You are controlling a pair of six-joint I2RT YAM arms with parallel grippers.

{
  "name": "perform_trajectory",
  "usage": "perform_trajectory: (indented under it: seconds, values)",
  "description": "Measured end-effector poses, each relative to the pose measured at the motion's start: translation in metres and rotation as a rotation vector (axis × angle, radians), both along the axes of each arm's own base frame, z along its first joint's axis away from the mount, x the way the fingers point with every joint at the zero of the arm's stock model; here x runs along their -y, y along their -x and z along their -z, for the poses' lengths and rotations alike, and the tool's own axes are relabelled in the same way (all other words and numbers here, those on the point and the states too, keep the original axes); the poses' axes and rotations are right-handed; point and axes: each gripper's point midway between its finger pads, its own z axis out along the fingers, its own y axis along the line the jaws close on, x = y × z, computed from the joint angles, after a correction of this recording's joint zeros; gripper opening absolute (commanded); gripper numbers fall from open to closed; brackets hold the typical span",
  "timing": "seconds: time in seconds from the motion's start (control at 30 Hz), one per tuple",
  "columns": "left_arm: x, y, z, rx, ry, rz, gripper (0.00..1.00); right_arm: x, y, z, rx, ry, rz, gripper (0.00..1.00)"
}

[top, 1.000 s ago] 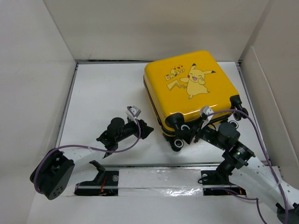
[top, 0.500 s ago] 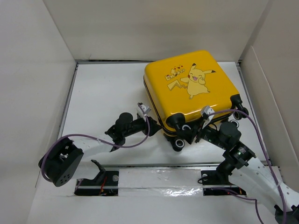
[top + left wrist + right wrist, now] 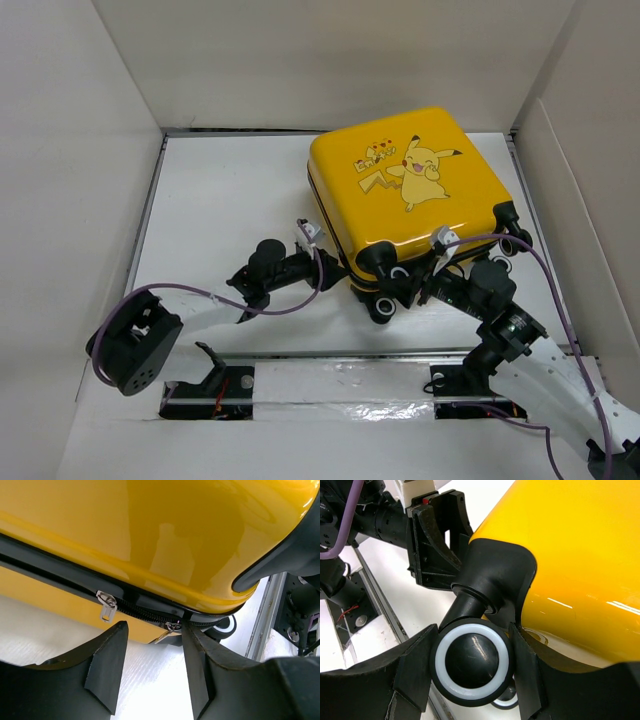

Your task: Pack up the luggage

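The luggage [image 3: 410,185] lies shut, print up, far right on the table [image 3: 220,190]. The left gripper [image 3: 152,630] is released, its fingers astride a zipper pull [image 3: 169,628]. The right gripper [image 3: 472,645] clamps a wheel [image 3: 471,662].

My right gripper [image 3: 474,630] has its two fingers [image 3: 415,672] pressed against either side of a black wheel [image 3: 472,662] with a white ring, at the corner of the yellow luggage [image 3: 580,555]. Just beyond the wheel's black housing [image 3: 495,575] I see the left gripper [image 3: 451,542], jaws apart, above the white table [image 3: 402,605].
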Motion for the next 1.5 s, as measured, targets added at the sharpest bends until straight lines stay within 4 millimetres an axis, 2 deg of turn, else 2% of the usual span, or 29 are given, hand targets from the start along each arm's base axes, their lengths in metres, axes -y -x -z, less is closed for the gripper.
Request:
perform_trajectory:
  seconds: [0.17,0.3,0.5,0.83,0.87,0.9,1.03,1.23,1.5]
  values:
    - [-0.006,0.005,0.004,-0.005,-0.007,-0.007,0.43,0.000,0.000,0.000,0.000,0.000,-0.001,0.15]
    - [-0.010,0.009,0.011,-0.023,-0.026,-0.008,0.37,0.000,0.000,0.000,0.000,0.000,-0.001,0.14]
    - [-0.011,0.010,0.015,-0.028,-0.040,-0.003,0.39,0.000,0.000,0.000,0.000,0.000,-0.001,0.14]
    - [0.005,0.003,0.018,-0.048,-0.046,0.040,0.37,0.000,0.000,0.000,0.000,0.000,-0.002,0.14]
    - [0.005,0.003,0.018,-0.048,-0.045,0.043,0.35,0.000,0.000,0.000,0.000,0.001,-0.001,0.14]
    - [0.006,0.004,0.018,-0.047,-0.042,0.048,0.26,0.000,0.000,0.001,0.000,0.003,-0.001,0.14]
    - [0.008,0.006,0.016,-0.049,-0.034,0.061,0.01,0.000,-0.001,0.002,-0.001,0.004,-0.001,0.14]
    - [0.008,0.002,0.017,-0.053,-0.038,0.018,0.00,-0.001,-0.003,0.003,0.007,0.000,0.003,0.14]
    - [-0.020,-0.039,0.018,-0.102,-0.039,-0.274,0.00,-0.009,-0.008,0.004,0.010,-0.003,-0.026,0.13]
